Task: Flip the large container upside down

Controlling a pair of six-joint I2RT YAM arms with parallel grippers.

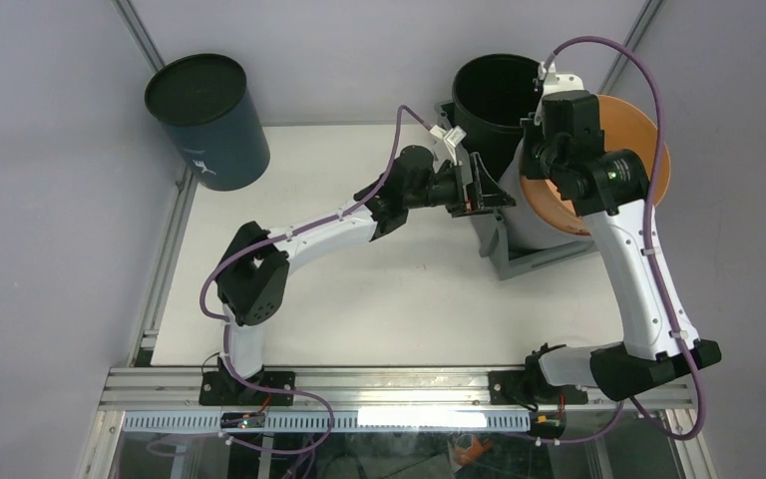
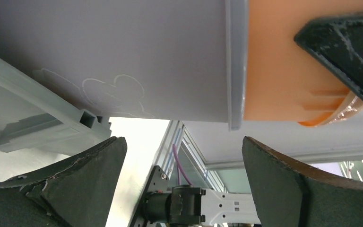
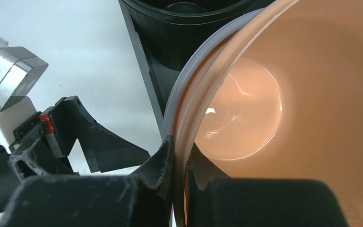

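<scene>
The large grey bin (image 1: 539, 261) stands upright at the table's back right; its lipped rim also shows in the left wrist view (image 2: 38, 125) and the right wrist view (image 3: 139, 66). An orange bucket (image 1: 638, 130) nested in a pale grey bucket (image 1: 534, 225) leans tilted in the bin. My right gripper (image 1: 547, 125) is shut on the orange bucket's rim alone, with the grey rim outside the grip. My left gripper (image 1: 489, 182) is open and empty at the bin's left side, just under the pale grey bucket's wall (image 2: 123, 47), jaws wide (image 2: 184, 142).
A black bucket (image 1: 494, 95) stands in the bin's far end, behind the tilted buckets (image 3: 194, 23). A dark blue round bucket (image 1: 206, 120) stands upright at the far left, beyond the table's corner. Metal frame rails run along the table's left and near edges.
</scene>
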